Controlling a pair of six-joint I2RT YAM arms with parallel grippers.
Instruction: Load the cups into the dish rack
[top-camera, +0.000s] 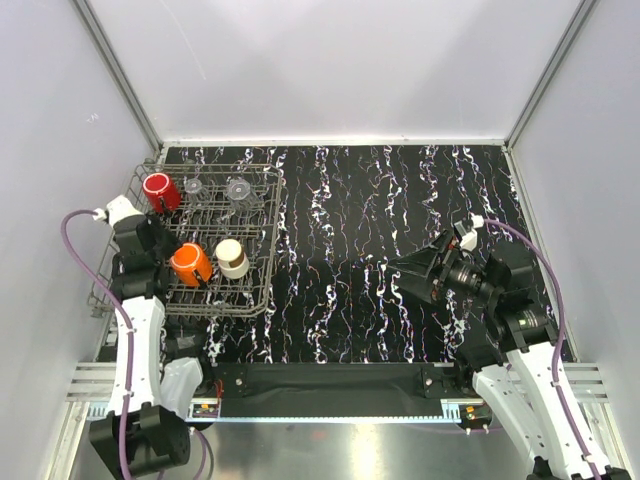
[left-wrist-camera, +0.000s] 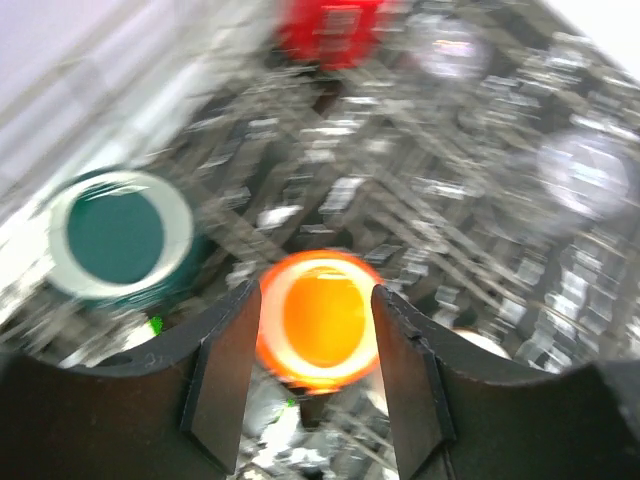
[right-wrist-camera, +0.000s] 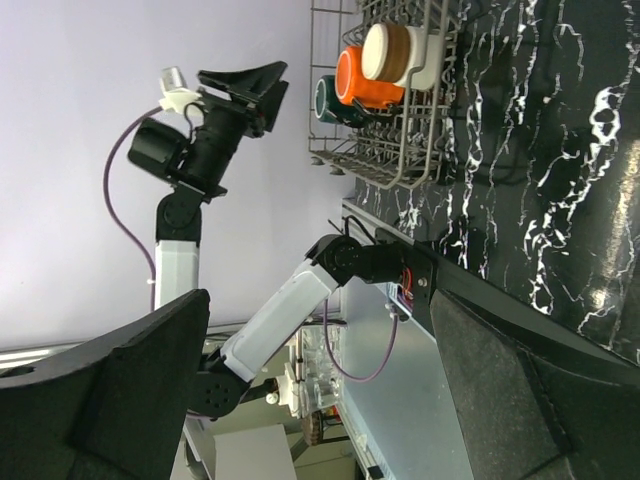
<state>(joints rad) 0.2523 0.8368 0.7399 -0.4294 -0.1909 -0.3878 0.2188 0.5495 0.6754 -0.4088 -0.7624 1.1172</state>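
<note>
The grey wire dish rack (top-camera: 262, 262) stands at the left. In it are a red cup (top-camera: 160, 190), two clear cups (top-camera: 195, 185) (top-camera: 238, 188), an orange cup (top-camera: 190, 263) and a cream cup (top-camera: 232, 257). My left gripper (top-camera: 172, 258) hovers above the rack, open and empty. In the left wrist view the orange cup (left-wrist-camera: 320, 318) lies below, between the spread fingers of my left gripper (left-wrist-camera: 315, 300), with a dark green cup (left-wrist-camera: 120, 235) to its left. My right gripper (top-camera: 405, 275) is open and empty over the table.
The right wrist view shows the rack (right-wrist-camera: 400, 120) from the side with the orange (right-wrist-camera: 365, 78), cream (right-wrist-camera: 395, 52) and green (right-wrist-camera: 328, 97) cups, and the left gripper (right-wrist-camera: 250, 90) raised off them. Black marbled tabletop (top-camera: 350, 220); grey walls around.
</note>
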